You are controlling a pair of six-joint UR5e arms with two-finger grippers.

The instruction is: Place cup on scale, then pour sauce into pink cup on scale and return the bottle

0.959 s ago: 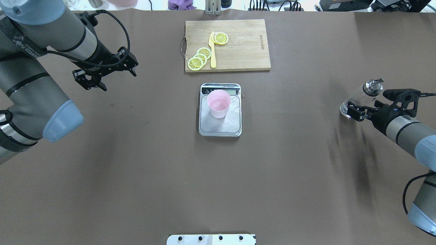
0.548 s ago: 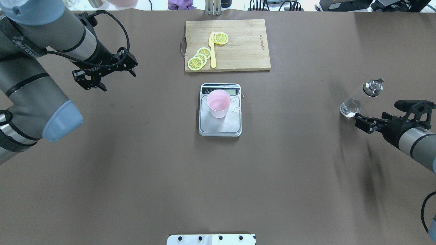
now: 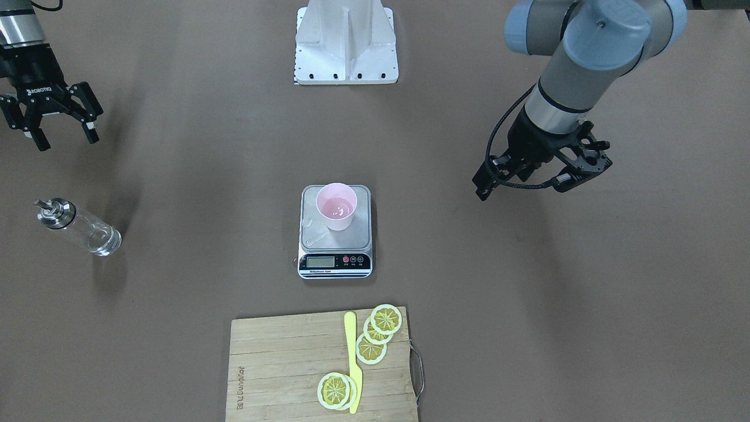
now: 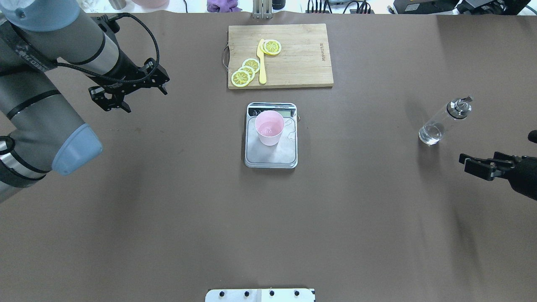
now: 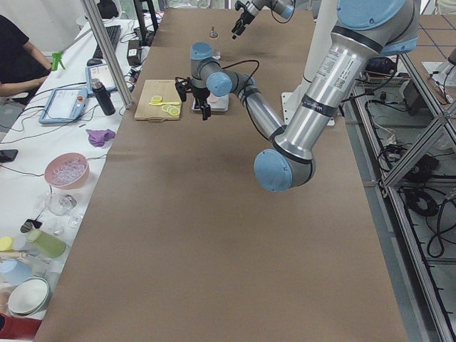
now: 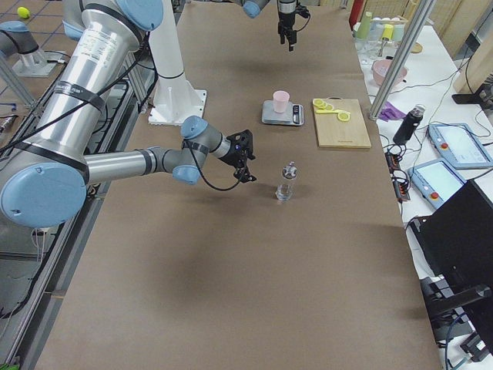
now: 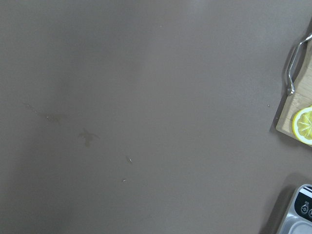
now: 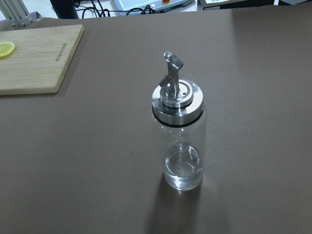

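The pale pink cup (image 4: 269, 127) stands upright on the steel platform of the scale (image 4: 271, 158), with a little liquid glinting inside in the front-facing view (image 3: 336, 206). The glass bottle (image 4: 440, 123) with its metal pourer cap stands upright and free on the table at the right; a little clear sauce (image 8: 183, 170) lies at its bottom. My right gripper (image 4: 466, 164) is open and empty, apart from the bottle, nearer the robot's side. My left gripper (image 4: 140, 100) is open and empty above the table, far left of the scale.
A wooden cutting board (image 4: 302, 63) with lemon slices and a yellow knife lies behind the scale. The robot's white base plate (image 4: 260, 295) is at the near edge. The board's corner shows in the right wrist view (image 8: 34, 58).
My right gripper has drawn back from the bottle toward the robot's side, leaving it standing on the table. The left arm, cup and scale have not moved.
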